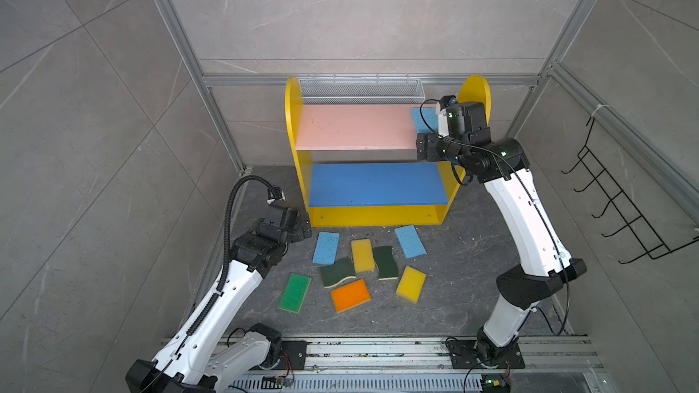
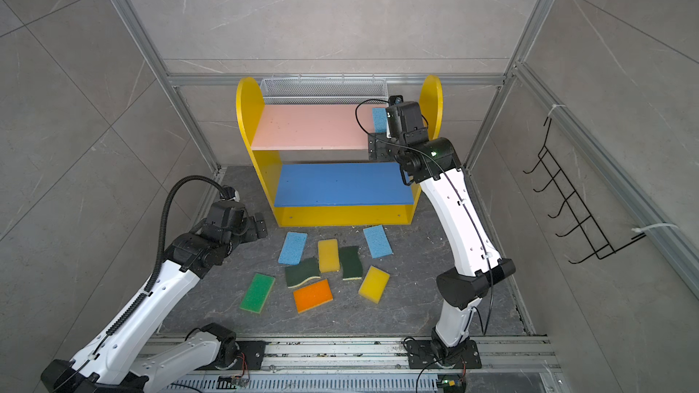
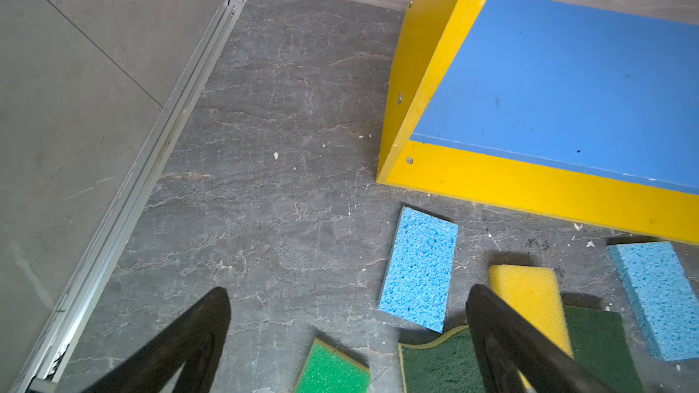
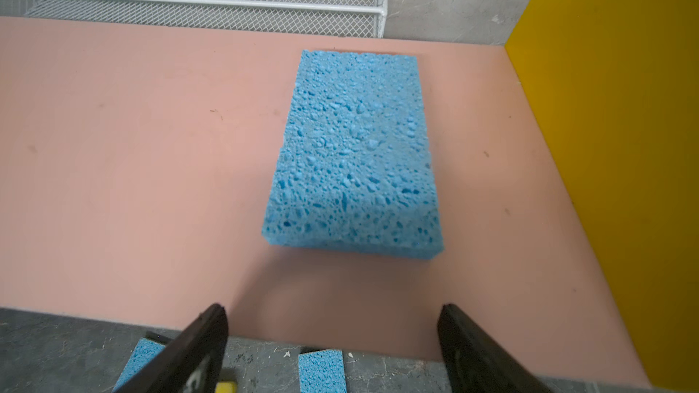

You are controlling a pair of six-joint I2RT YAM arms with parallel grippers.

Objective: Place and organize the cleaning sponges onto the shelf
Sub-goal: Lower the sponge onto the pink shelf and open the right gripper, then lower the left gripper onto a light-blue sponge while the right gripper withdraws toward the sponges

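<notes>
Left wrist view: your left gripper [image 3: 348, 291] is spread wide and holds nothing, well above the floor near the shelf's [image 1: 293, 126] left foot.
Nearest sponges: the bright green sponge [image 1: 294, 293], orange sponge [image 1: 350, 295] and outer yellow sponge [image 1: 410, 283] lie apart from the rest, so they look like the safest picks.
Middle cluster: the left wavy sponge [image 1: 337, 272], inner yellow sponge [image 1: 362, 255] and right wavy sponge [image 1: 386, 262] lie touching. If you close on one, a finger may catch its neighbour and drag it.
Floor blue pair: the left blue sponge [image 1: 325, 248] and right blue sponge [image 1: 410, 241] lie just in front of the yellow base. A steep reach here could knock the shelf and shift it.
Blue middle board [image 1: 374, 183]: bare. The right arm crosses above its right end, so lowering straight down risks a strike.
Right gripper [image 4: 333, 308]: fingers parted, gripping nothing, at the front edge of the pink upper board [image 1: 355, 126].
Shelved blue sponge [image 4: 353, 153]: flat on the pink board, near the right side panel, clear of the fingers. A careless exit could brush it crooked.
Wire-mesh basket [image 1: 359, 90]: close behind; overshoot would hit it.
</notes>
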